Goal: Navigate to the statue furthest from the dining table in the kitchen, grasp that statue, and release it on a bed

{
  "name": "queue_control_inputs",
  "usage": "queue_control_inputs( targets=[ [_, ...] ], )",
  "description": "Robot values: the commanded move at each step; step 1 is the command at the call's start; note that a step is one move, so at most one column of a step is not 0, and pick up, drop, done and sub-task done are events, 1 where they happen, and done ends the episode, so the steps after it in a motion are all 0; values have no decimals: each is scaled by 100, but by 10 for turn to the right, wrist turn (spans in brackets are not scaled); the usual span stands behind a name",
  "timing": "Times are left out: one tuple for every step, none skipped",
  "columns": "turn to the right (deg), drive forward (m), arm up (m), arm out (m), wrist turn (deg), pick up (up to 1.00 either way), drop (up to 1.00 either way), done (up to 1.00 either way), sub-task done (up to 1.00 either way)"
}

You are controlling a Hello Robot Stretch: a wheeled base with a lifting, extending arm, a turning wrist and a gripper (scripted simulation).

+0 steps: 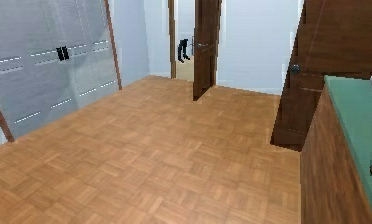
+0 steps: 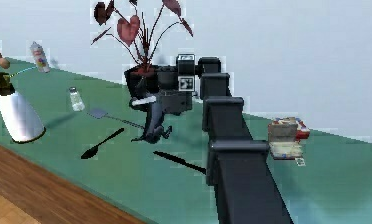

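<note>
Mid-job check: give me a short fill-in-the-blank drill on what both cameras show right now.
1. The countertop that the arm reaches over is ___ in colour.
2. In the forward view, the floor is made of ___.
3. The red-leaved plant behind the hand grows in a dark ___.

Missing words: green; wood; pot.
</note>
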Motion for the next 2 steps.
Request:
queue_control_inputs(
  targets=[
    [0, 0, -12, 0, 0, 0, 0, 0, 0],
    [0, 0, 0, 0, 0, 100, 0, 0, 0]
  ],
)
